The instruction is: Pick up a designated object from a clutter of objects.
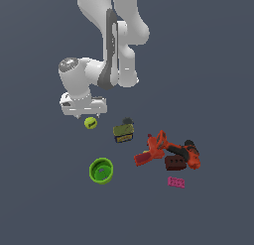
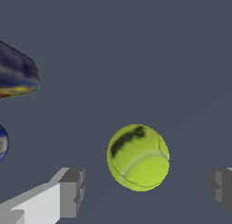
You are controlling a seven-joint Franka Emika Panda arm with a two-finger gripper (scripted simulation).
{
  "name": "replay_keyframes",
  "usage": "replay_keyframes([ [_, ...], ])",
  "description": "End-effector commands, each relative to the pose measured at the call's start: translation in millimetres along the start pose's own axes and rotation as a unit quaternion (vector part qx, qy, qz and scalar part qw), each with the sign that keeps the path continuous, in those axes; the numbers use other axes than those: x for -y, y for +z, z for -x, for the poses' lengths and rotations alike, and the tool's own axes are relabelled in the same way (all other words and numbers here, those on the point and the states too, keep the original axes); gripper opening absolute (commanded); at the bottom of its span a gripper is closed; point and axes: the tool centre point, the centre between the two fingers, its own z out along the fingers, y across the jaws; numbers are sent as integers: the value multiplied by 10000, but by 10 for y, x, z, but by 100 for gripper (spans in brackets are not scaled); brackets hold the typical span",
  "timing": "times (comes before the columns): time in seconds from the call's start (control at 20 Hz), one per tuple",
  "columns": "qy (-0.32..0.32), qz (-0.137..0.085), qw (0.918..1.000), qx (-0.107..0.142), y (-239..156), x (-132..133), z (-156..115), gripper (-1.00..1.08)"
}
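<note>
The yellow-green ball [image 1: 90,122] with a dark mark lies on the grey floor, apart from the other items. My gripper [image 1: 88,115] hangs just above it, jaws open and empty. In the wrist view the ball [image 2: 138,157] sits between the two grey fingertips [image 2: 71,191], a little nearer one of them, with clear gaps on both sides; the gripper [image 2: 147,191] is wide open. The rest of the clutter lies toward the exterior view's right and front.
A bright green cup [image 1: 101,170] stands in front of the ball. An olive-and-black boxy item [image 1: 123,131] lies to the exterior view's right of it. Further right are orange-red tools [image 1: 158,147], a dark red block [image 1: 175,163] and a pink flat brick [image 1: 176,182].
</note>
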Motion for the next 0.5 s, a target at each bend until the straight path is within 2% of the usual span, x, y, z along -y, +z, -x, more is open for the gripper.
replay_keyframes([
  [0.0, -6, 8, 10000, -2, 35, -29, 46, 100],
  [0.45, -1, 8, 10000, 2, 133, -28, 52, 100],
])
